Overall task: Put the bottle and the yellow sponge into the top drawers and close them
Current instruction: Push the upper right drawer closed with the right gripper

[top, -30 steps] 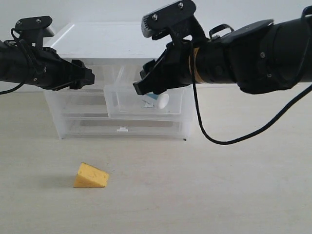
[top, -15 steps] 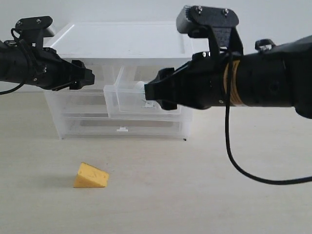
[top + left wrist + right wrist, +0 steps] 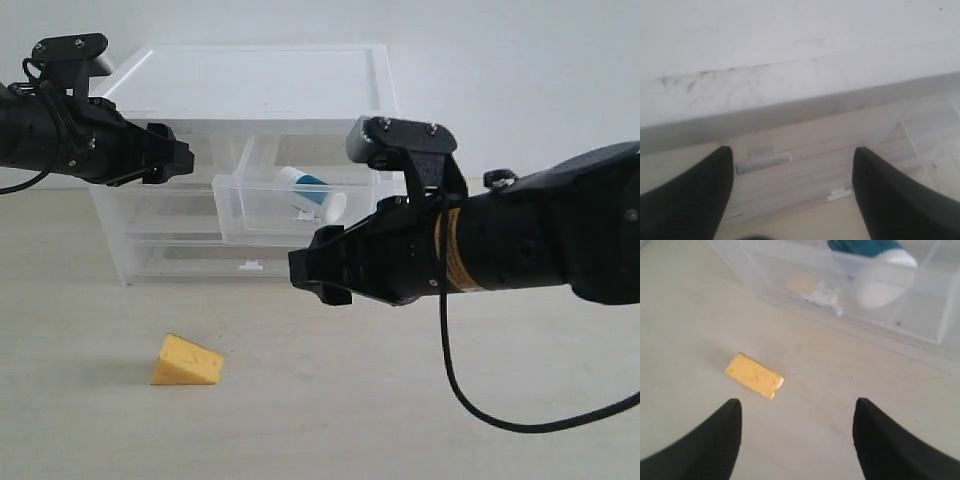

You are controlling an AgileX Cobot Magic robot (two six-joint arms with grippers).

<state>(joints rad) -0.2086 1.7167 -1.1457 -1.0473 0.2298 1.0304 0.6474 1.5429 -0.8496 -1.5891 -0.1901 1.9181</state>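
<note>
A second ago my right pincer [image 3: 316, 280] was up at the right top drawer [image 3: 238, 215] with the bottle [image 3: 312, 192]; now it has come down in front of the cabinet [image 3: 250, 90] and hangs low over the desk [image 3: 420, 410]. Its two fingers stand wide apart with nothing between them. The bottle lies on its side inside the drawer, cap toward the front, and this drawer is still pulled out. So I judge the first half of the placing is done, but the drawer is not yet closed. The yellow sponge [image 3: 187, 361] has not moved: it rests on the desk in front of the cabinet, on the left side, well apart from both pincers. In my right wrist view it lies ahead of the open fingers, so I think it can be the next thing to take. My left pincer [image 3: 178, 160] stays where it was, near the left top drawer [image 3: 215, 155], also open and empty. That drawer looks shut to me, so it must be opened before the sponge goes in.
</note>
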